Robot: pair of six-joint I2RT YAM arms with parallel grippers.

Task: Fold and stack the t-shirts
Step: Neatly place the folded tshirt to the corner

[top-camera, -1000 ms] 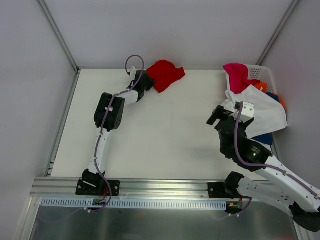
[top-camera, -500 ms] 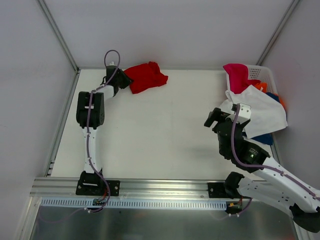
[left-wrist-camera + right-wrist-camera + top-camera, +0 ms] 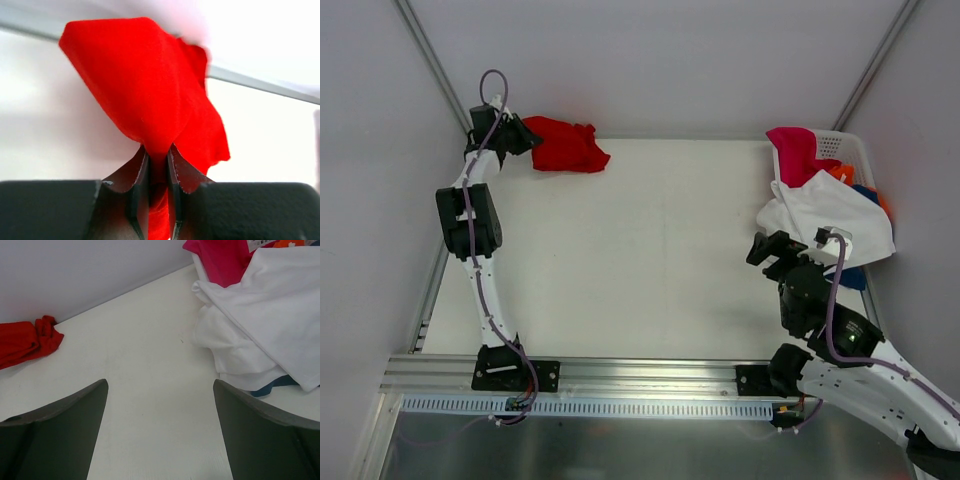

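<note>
The left fingers (image 3: 134,185) pinch the red t-shirt (image 3: 565,147) at the far left corner of the desk (image 3: 650,250); the right fingers (image 3: 60,425) stand wide apart near the white t-shirt (image 3: 840,215), holding nothing

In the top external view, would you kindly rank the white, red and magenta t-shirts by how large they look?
1. white t-shirt
2. red t-shirt
3. magenta t-shirt, only partly visible
</note>
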